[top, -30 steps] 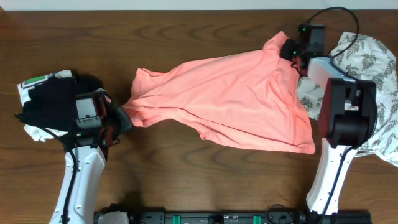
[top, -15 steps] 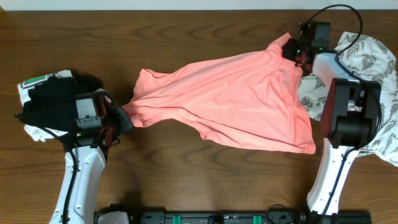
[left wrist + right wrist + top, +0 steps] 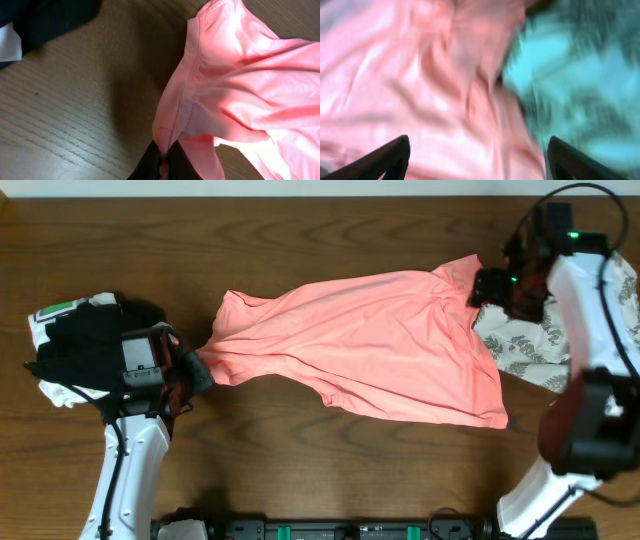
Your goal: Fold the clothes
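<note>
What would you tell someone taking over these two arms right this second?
Left gripper: shut on the left end of the pink T-shirt.
Right gripper: open, holding nothing, over the shirt's right edge.
The shirt lies stretched out but wrinkled on the table; leaf-print garment at the right, black-and-white bundle at the left.
Done: shirt partly spread.
Left: fold it, then the other two.

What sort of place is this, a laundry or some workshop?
Likely a robotics test bench: a left arm and right arm stand at a wooden table, with a salmon-pink T-shirt partly spread between them.
</note>
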Robot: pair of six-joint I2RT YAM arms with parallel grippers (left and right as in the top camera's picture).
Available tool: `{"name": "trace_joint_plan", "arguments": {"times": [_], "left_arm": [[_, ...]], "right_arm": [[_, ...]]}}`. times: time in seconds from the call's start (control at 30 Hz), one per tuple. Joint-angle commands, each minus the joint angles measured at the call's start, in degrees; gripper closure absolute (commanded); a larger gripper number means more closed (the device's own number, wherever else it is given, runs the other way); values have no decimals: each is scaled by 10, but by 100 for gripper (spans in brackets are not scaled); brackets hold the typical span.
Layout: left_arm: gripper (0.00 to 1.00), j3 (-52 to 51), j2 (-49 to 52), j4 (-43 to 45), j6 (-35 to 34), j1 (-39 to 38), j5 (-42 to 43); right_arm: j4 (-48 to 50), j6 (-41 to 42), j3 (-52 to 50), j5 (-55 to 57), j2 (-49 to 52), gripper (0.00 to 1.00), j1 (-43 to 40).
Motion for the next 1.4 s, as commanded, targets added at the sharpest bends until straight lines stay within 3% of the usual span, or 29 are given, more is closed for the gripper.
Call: {"name": "trace_joint_plan", "arguments": {"times": [0.0, 0.1, 0.27, 0.4, 0.43, 0.57, 0.73, 0.93, 1.13, 1.37], "left_arm": [[94, 0, -6, -1, 14, 3, -3], [94, 0, -6, -2, 14, 3, -3], [93, 0, -6, -2, 14, 3, -3], [93, 0, -6, -2, 14, 3, -3], [94, 0, -6, -2, 14, 3, -3], [94, 0, -6, -6, 14, 2, -3], [93, 0, -6, -26, 14, 2, -3], [90, 0, -6, -86, 9, 2, -1], [87, -2, -6, -121, 9, 2, -1], [87, -2, -5, -110, 9, 2, -1]], "right_arm": [[-39, -23, -4, 5, 6, 13, -5], [-35, -34, -24, -16, 6, 14, -4], [14, -154, -63, -162, 6, 20, 34], [129, -162, -93, -155, 6, 47, 95], [178, -161, -104, -150, 6, 62, 118], [289, -153, -125, -147, 9, 83, 178], [418, -121, -127, -147, 34, 85, 264], [552, -61, -126, -178, 68, 99, 349], [604, -40, -122, -187, 119, 99, 406], [637, -29, -120, -170, 165, 99, 416]]}}
